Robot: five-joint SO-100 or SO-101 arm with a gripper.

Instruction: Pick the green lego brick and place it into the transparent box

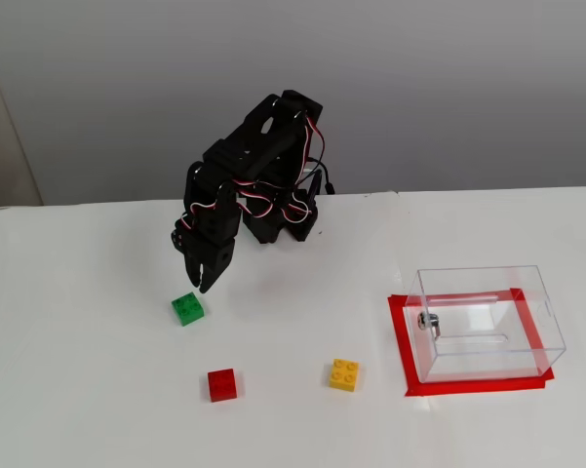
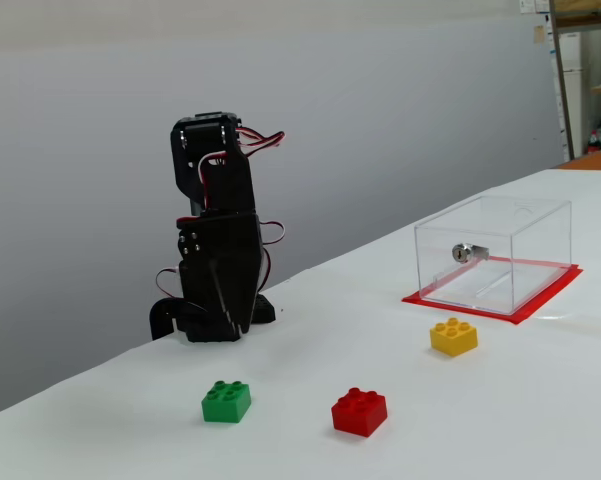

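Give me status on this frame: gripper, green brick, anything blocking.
Gripper shut, empty, poised just above green lego brick. Brick on table, untouched. Transparent box empty of bricks. Nothing in the way.

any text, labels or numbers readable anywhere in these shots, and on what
None readable: the small green studded plastic brick, the red brick, the yellow brick, the clear plastic box and the black arm's claw show no legible text; stud markings are too small to read.
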